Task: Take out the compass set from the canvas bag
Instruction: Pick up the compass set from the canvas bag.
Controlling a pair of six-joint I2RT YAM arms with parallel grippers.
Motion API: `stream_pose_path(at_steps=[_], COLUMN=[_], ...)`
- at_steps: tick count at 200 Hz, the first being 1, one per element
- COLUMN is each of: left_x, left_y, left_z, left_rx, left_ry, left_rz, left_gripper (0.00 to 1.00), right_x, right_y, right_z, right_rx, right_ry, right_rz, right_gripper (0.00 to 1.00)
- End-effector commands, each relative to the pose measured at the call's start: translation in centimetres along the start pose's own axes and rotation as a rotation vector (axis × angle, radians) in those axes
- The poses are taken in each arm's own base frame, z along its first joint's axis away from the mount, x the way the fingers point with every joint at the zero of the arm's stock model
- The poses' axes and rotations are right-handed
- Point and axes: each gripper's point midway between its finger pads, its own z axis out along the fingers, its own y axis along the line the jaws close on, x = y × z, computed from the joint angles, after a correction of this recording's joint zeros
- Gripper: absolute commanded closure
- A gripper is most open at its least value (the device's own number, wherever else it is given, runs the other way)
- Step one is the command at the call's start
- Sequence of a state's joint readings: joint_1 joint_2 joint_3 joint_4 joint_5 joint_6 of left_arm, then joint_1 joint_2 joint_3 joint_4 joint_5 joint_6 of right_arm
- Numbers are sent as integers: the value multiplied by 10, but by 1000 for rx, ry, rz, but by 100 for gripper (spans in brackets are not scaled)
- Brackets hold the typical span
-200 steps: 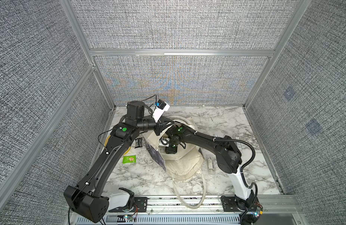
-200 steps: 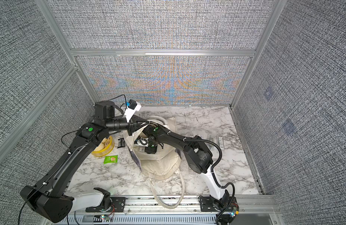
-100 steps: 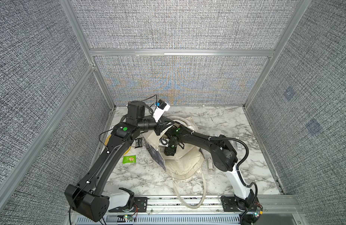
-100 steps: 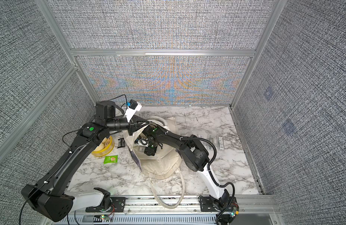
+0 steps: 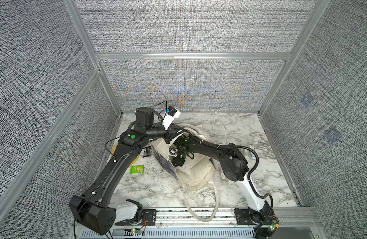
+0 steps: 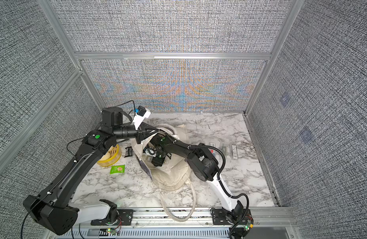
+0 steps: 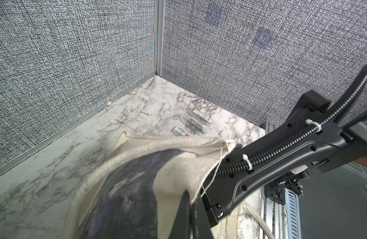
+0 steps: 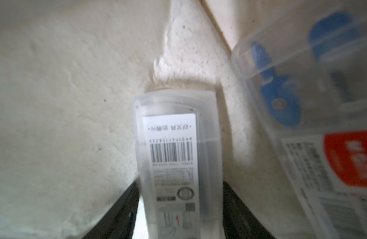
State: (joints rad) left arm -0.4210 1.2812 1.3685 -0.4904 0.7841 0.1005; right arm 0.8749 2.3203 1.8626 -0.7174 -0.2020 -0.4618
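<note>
The cream canvas bag (image 5: 197, 171) (image 6: 172, 175) lies in the middle of the marble table with its mouth held up. My left gripper (image 7: 191, 198) (image 5: 179, 132) is shut on the bag's rim (image 7: 174, 171) and keeps it open. My right gripper (image 8: 180, 186) (image 6: 157, 160) reaches inside the bag. Its fingers (image 8: 126, 207) press on both sides of a translucent compass set case (image 8: 174, 155) with a barcode label. A second clear case (image 8: 323, 103), with a blue compass and a red label, lies beside it in the bag.
Three clear cases (image 5: 251, 150) (image 7: 199, 120) lie on the table to the right, and another (image 5: 222, 175) lies by the bag. A yellow roll (image 6: 110, 157), a green packet (image 5: 137, 169) and a small black item (image 5: 147, 152) lie left of the bag. A bag handle (image 5: 201, 215) hangs over the front rail.
The right arm has shifted slightly left, with its gripper a little deeper in the bag. The left arm still holds the rim in the same place.
</note>
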Motion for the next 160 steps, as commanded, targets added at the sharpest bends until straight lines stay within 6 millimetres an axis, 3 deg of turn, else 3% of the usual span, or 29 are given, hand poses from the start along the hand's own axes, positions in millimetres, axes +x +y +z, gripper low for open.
stream_pose_path(at_steps=[1,59,118,160], left_x=[-13,-12,-12,-13], left_y=[-6,-4,1,4], left_z=[-4,-3,-2,-1], left_rx=[16,13,-9,-25], left_ry=[-40,-36,-35,-40], left_rz=[41,38,32,27], left_gripper=[100,100,100,100], right_x=[14,2,5,22], right_y=[7,4,1,22], right_z=[8,-28,-73,-105], right_rx=[-31,10,100,133], right_ry=[53,21,58,88], right_rz=[38,32,114,161], right_gripper=[40,57,60,60])
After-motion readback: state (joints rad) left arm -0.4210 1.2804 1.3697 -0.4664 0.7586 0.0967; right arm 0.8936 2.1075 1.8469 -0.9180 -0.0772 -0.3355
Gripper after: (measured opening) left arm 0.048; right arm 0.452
